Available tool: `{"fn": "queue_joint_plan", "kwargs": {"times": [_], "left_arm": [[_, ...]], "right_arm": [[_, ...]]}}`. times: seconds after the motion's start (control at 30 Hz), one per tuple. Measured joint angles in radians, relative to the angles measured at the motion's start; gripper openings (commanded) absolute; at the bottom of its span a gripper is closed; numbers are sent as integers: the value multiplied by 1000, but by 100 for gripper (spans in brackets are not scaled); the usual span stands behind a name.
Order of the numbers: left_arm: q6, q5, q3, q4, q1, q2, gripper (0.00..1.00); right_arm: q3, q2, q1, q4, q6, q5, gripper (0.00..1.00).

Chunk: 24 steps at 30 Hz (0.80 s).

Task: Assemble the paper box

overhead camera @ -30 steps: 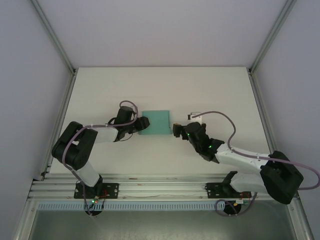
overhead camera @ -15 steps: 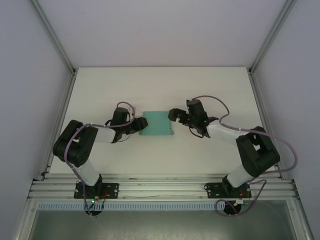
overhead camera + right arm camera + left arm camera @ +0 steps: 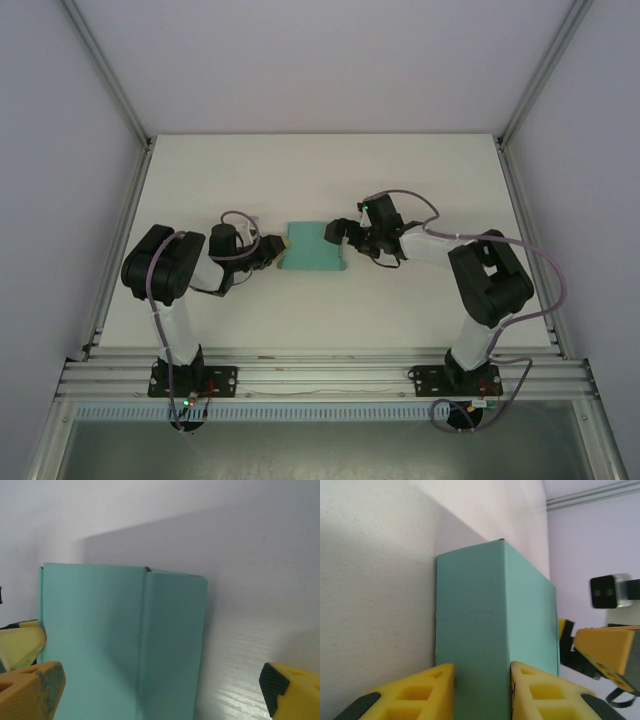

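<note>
left fingers (image 3: 420, 695) parted at paper box (image 3: 490, 620) end | right fingers (image 3: 30, 690) spread wide | arms (image 3: 480, 275) low, converging

There was one teal paper box (image 3: 312, 251), lying on the one white table (image 3: 320, 170). Two arms were counted: the left arm (image 3: 165, 280) left of the box and the right arm (image 3: 485, 280) right of it. That made two grippers, the left gripper (image 3: 272, 250) and the right gripper (image 3: 335, 232), each with two yellow fingers (image 3: 420, 695), four in all.
</note>
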Motion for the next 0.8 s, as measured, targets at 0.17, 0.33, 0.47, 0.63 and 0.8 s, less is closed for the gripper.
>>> {"fn": "queue_joint_plan", "kwargs": {"times": [0.17, 0.33, 0.47, 0.63, 0.8], "left_arm": [[-18, 11, -6, 33, 5, 11, 31], [-30, 14, -10, 40, 4, 10, 22], [-42, 14, -12, 48, 4, 10, 22], [-60, 14, -20, 58, 4, 10, 29], [-60, 18, -21, 57, 4, 4, 41]], "right_arm": [[6, 37, -9, 38, 42, -73, 94], [12, 88, -16, 161, 116, -156, 91], [12, 101, -15, 224, 157, -200, 88], [12, 104, -11, 254, 177, -230, 71], [11, 104, -11, 254, 179, -239, 51]]}}
